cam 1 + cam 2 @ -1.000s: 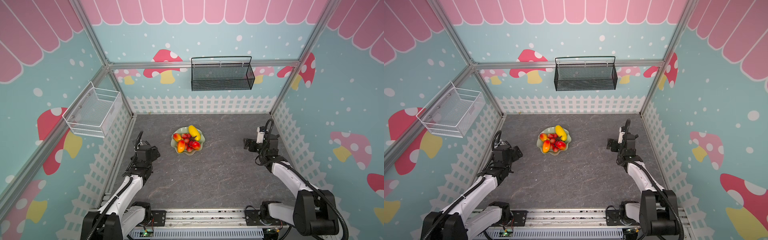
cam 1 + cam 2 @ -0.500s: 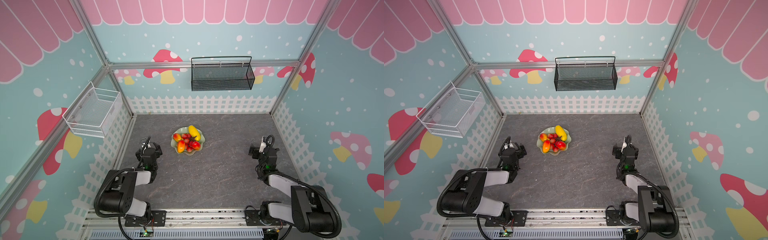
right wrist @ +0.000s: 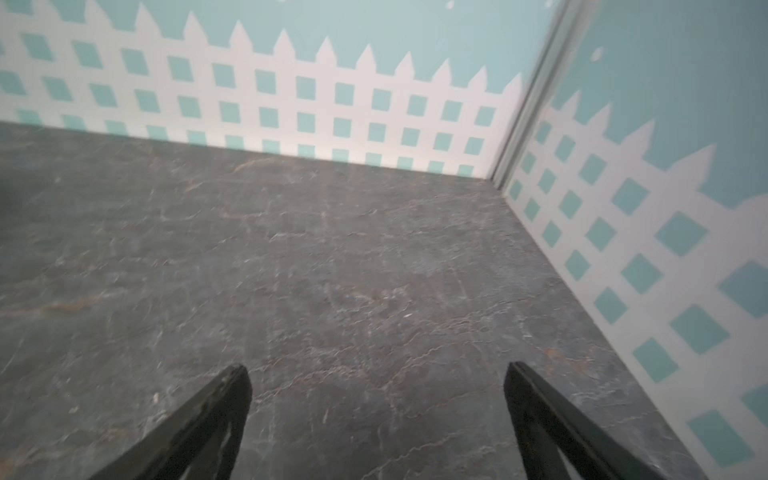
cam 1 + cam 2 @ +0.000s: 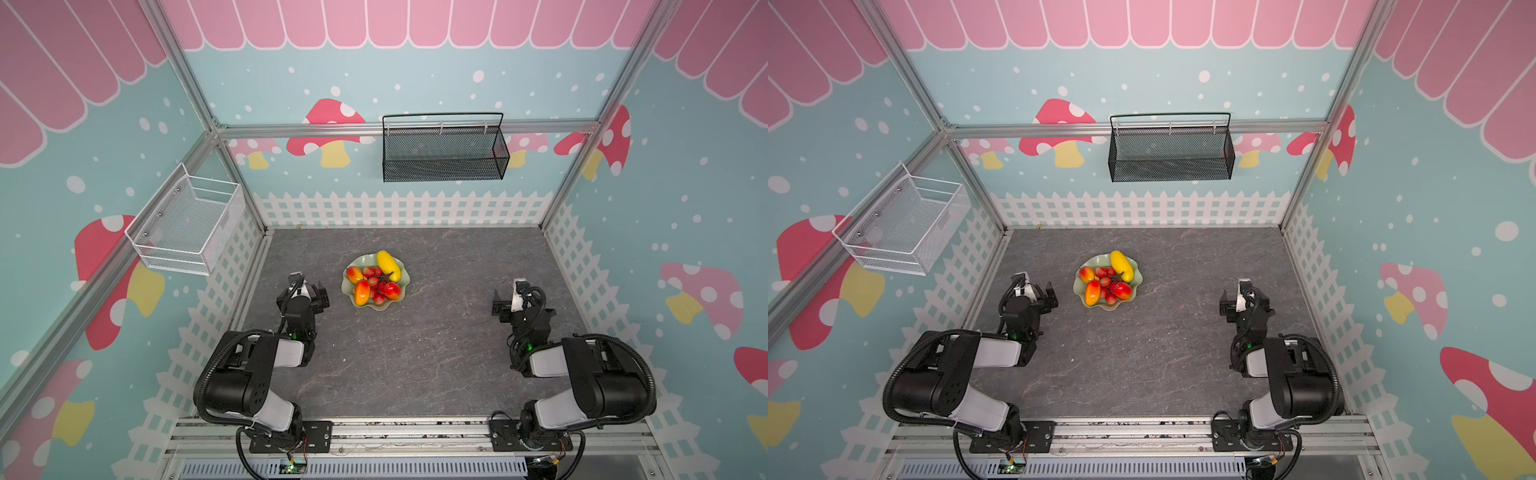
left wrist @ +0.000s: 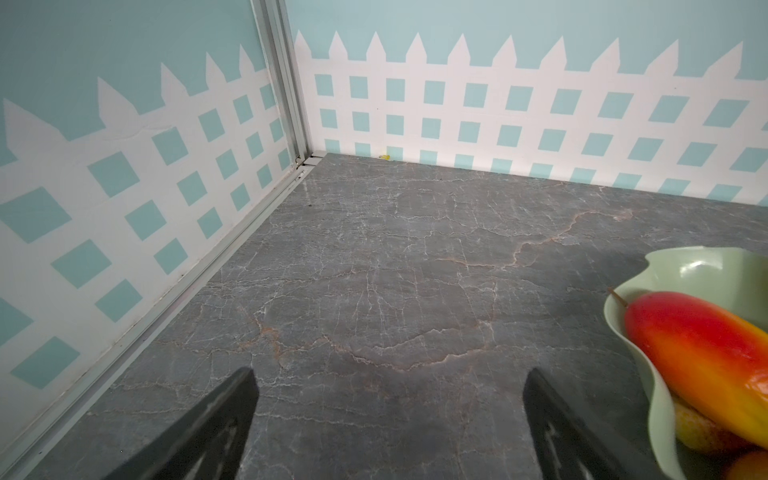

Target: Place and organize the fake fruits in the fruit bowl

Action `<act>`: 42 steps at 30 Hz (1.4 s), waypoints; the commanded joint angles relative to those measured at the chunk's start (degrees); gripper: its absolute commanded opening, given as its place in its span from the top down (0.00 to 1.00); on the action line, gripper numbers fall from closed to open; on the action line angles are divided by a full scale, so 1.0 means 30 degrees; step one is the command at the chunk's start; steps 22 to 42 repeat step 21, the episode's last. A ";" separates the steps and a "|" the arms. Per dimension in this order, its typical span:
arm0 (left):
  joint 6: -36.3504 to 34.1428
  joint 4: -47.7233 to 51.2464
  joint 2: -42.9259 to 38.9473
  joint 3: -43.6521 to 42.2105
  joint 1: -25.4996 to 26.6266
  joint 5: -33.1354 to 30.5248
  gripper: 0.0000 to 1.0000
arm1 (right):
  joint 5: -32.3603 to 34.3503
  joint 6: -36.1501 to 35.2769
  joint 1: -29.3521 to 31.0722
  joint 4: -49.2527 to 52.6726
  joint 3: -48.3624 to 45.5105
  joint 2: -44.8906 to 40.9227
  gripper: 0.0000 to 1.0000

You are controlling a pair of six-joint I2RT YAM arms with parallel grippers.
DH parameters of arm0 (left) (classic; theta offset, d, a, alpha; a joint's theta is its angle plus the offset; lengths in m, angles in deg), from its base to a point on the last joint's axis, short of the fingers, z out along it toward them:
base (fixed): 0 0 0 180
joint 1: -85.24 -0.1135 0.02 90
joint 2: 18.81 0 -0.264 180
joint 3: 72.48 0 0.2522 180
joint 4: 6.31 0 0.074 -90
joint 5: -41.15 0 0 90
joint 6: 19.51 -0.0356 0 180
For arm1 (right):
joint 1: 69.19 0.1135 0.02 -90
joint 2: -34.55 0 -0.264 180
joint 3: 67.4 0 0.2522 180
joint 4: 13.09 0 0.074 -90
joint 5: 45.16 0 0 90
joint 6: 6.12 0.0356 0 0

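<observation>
Left hand (image 5: 390, 376) and right hand (image 3: 376, 370) — both spread wide — fake fruits (image 4: 376, 283) in fruit bowl (image 4: 364, 262)

Black-and-white left arm (image 4: 245, 374) and right arm (image 4: 598, 374), corrugated black cables (image 4: 200, 380)

The right hand (image 3: 376, 367), spread wide, hangs above the grey tabletop (image 3: 332, 257) near the picket-fence wall corner (image 3: 500, 176).

Both arms sit folded low, elbows bent sharply, upper links doubled over their bases and forearms pointing forward. The left claw (image 4: 309, 286) gapes wide and holds nothing. The right claw (image 4: 508, 294) is likewise spread apart and empty.
</observation>
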 commanded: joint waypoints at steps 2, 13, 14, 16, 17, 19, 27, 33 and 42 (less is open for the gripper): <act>-0.0140 0.0514 0.0009 0.0614 -0.0019 -0.0109 0.00 | -0.1229 -0.0623 -0.0259 -0.1333 0.0149 0.0085 0.02; -0.0233 0.0325 0.0073 0.0559 0.0012 -0.0105 0.00 | -0.1228 -0.0630 -0.0230 -0.1621 0.0075 0.0105 0.02; -0.0252 0.0271 0.0106 0.0559 -0.0002 -0.0112 0.00 | -0.1228 -0.0615 -0.0232 -0.1583 0.0077 0.0080 0.02; -0.0262 0.0669 0.0136 0.0794 -0.0107 0.0384 0.00 | -0.1228 -0.0630 -0.0232 -0.1600 0.0083 0.0105 0.02; -0.0254 0.0984 0.0139 0.0919 -0.0338 0.1248 0.00 | -0.1229 -0.0616 -0.0232 -0.1618 0.0082 0.0085 0.02; -0.0244 0.0862 0.0079 0.0827 -0.0383 0.1309 0.00 | -0.1237 -0.0630 -0.0232 -0.1620 0.0087 0.0092 0.02; -0.0132 0.0109 -0.0065 0.0311 -0.0222 0.0736 0.00 | -0.1232 -0.0603 -0.0247 -0.1615 0.0058 0.0062 0.02; -0.0132 0.0109 -0.0065 0.0311 -0.0222 0.0736 0.00 | -0.1232 -0.0603 -0.0247 -0.1615 0.0058 0.0062 0.02; -0.0132 0.0109 -0.0065 0.0311 -0.0222 0.0736 0.00 | -0.1232 -0.0603 -0.0247 -0.1615 0.0058 0.0062 0.02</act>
